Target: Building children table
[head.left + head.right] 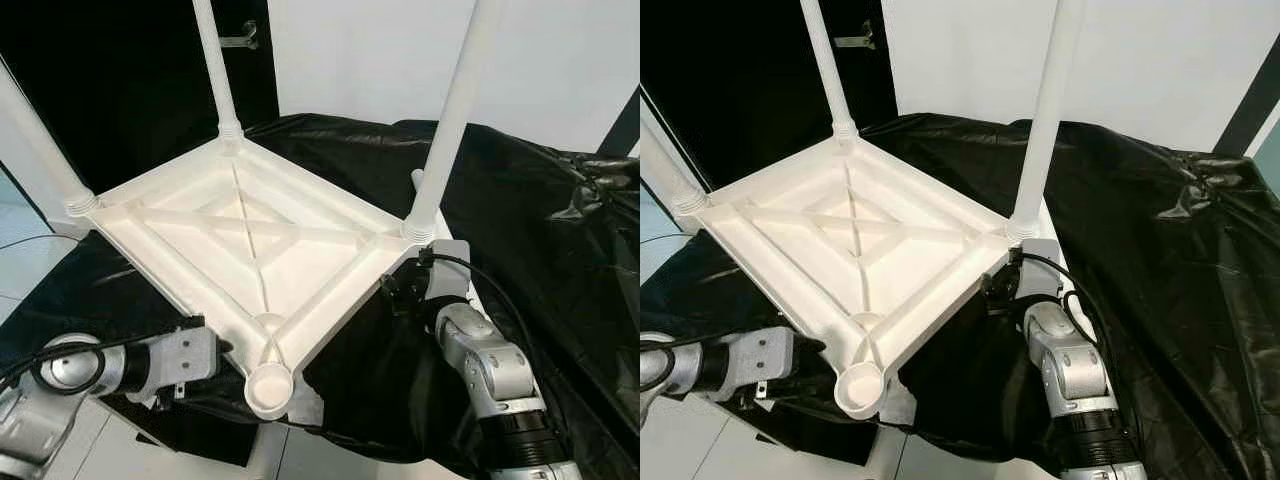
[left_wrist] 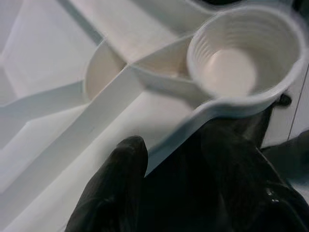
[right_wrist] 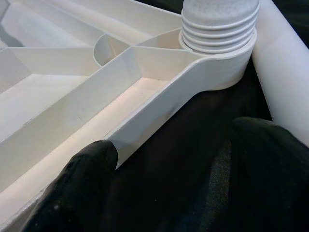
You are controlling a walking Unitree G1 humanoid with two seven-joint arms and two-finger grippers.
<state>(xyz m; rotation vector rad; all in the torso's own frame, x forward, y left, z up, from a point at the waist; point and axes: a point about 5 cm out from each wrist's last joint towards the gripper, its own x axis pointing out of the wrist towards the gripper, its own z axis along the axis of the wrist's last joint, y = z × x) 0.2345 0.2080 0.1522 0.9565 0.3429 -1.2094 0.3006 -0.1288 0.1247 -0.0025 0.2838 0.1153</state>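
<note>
You see a plain white tabletop (image 1: 240, 250) with white ribbing and white legs (image 1: 455, 110), resting on a glossy black sheet (image 1: 520, 200). Both arms (image 1: 490, 365) are silver; fingers (image 3: 82, 183) are black.

All three screwed-in legs (image 1: 455, 110) run off the top or left edge, their ends unseen. The left tool (image 2: 193, 188) is blurred, as is the empty leg socket (image 2: 236, 63); its fingers seem to straddle the tabletop rim (image 2: 183, 133). Black sheeting (image 1: 540, 200) hides whatever lies beneath.
</note>
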